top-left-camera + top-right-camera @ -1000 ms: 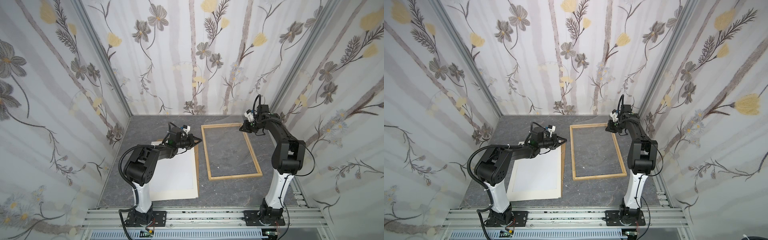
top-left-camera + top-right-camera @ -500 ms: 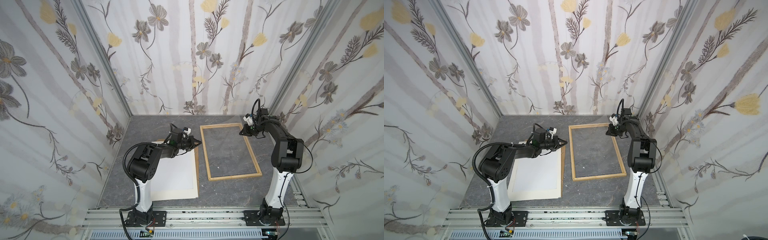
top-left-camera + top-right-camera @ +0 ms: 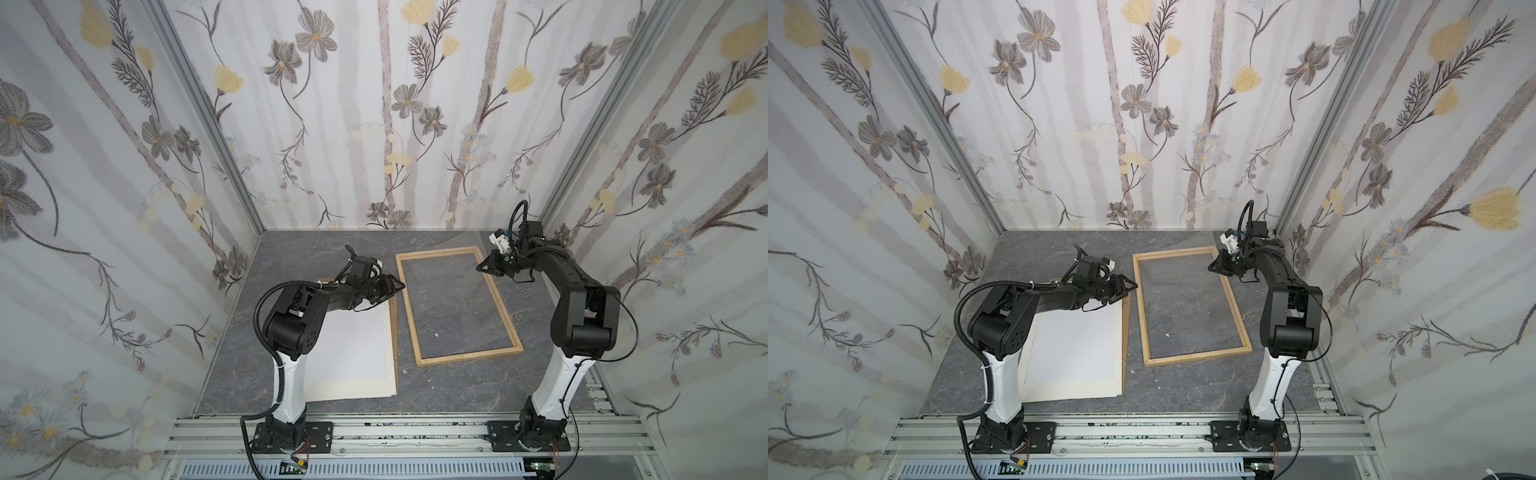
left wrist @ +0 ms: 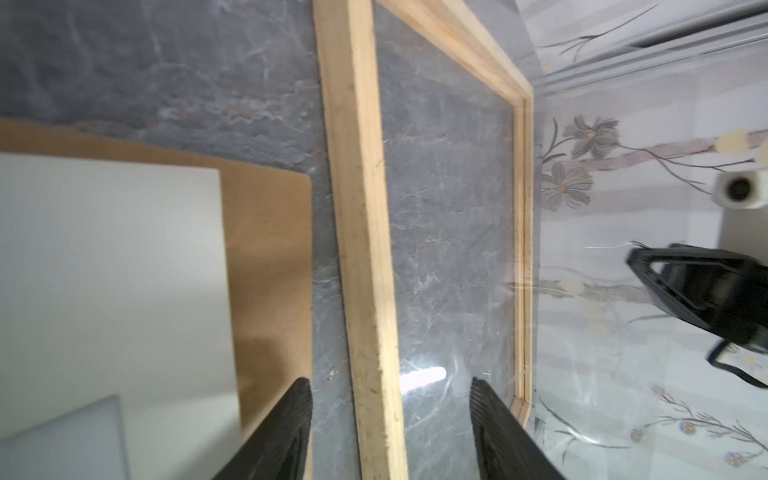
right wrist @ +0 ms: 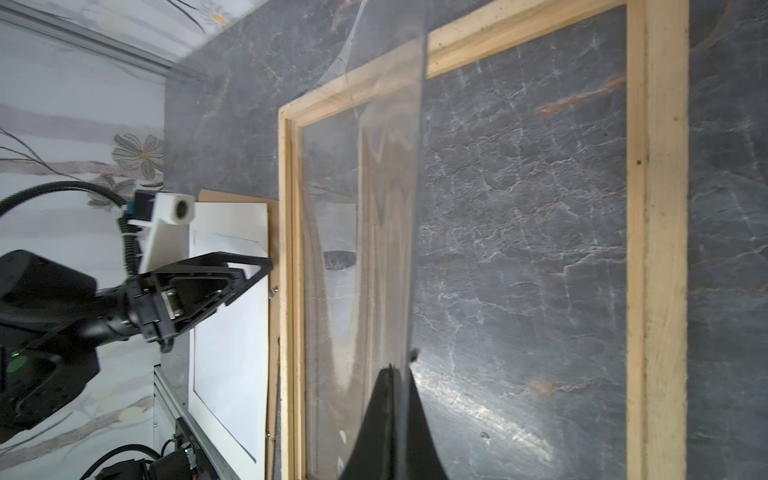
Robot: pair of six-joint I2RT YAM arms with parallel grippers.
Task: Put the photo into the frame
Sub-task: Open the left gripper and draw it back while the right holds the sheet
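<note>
The frame [image 3: 469, 356] [image 3: 1198, 358] of pale wood strips lies flat on the grey table, right of centre. The photo [image 3: 353, 349] [image 3: 1075, 349] lies white side up to its left, partly under my left arm. My left gripper [image 3: 399, 286] [image 3: 1131, 286] is open and holds nothing. In the left wrist view its jaws [image 4: 390, 382] stand on either side of the frame's near long strip [image 4: 361, 249]. My right gripper [image 3: 480, 268] [image 5: 390, 368] is shut on the edge of a clear sheet [image 5: 386, 208], which it holds slanted over the frame's far right part.
A brown backing panel [image 4: 266, 249] [image 5: 272, 332] lies under the photo and shows as a thin band beside the frame. Flowered walls close in the table at the back and on both sides. The arm bases stand on a metal rail [image 3: 415, 432] in front.
My left gripper, shut a second ago, has opened over the frame's left strip. The right gripper has moved slightly at the same height, over the frame, still shut.
</note>
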